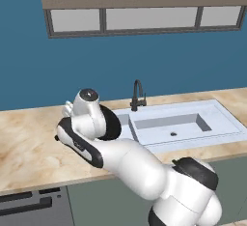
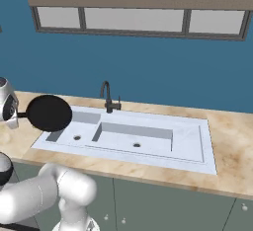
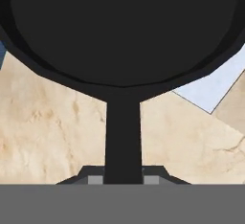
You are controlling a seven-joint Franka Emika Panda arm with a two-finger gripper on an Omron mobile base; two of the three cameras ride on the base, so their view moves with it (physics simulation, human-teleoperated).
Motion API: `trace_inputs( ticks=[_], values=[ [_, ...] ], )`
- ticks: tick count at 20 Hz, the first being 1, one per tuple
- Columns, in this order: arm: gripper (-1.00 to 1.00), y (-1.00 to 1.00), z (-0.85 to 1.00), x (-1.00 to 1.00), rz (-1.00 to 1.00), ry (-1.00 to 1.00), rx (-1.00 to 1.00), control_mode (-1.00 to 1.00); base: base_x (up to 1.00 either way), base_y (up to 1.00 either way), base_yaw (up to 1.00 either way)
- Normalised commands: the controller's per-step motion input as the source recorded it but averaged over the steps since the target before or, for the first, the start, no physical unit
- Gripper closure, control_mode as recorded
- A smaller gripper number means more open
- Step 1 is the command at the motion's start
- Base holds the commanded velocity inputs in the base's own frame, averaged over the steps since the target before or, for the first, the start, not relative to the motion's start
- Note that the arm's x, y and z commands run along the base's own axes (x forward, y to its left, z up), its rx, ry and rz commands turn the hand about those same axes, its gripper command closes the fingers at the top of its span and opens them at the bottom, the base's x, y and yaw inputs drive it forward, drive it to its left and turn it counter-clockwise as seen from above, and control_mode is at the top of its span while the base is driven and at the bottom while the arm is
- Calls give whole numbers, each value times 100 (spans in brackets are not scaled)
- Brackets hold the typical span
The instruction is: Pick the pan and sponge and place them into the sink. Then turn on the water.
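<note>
Clearly the claw (image 3: 123, 180) is pinching the frying pan (image 2: 48, 112) by its thin handle (image 3: 123, 139), holding it aloft over the desk (image 3: 52, 137) just left of the sink (image 2: 188, 141); gripping there keeps the wide disc clear for lowering into the left basin (image 2: 74, 129).

The pan (image 2: 48, 112) is held off the counter (image 2: 232, 141) at the sink's (image 2: 190, 141) nine o'clock edge, its disc overhanging the nearer basin. Both basins are seen open from above, with nothing lying in them. The faucet (image 2: 107, 98) stands at the sink's twelve o'clock rim, between the basins, apart from the pan. Bare counter is seen beneath the handle in the hand view.
</note>
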Motion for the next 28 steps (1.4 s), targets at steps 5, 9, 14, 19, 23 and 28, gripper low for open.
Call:
trace_inputs(
  ticks=[5,9,14,19,23,28],
  values=[
    [100,-13,24,9,-22,18,31,-100,0,0,0],
    [100,-28,2,14,-15,14,22,-100,0,0,0],
    [100,-36,0,25,-5,10,11,-100,0,0,0],
    [100,-5,0,40,0,7,-3,-100,0,0,0],
    [100,0,0,38,0,5,-9,-100,0,0,0],
    [100,-3,-12,32,6,7,-6,-100,0,0,0]
  ],
)
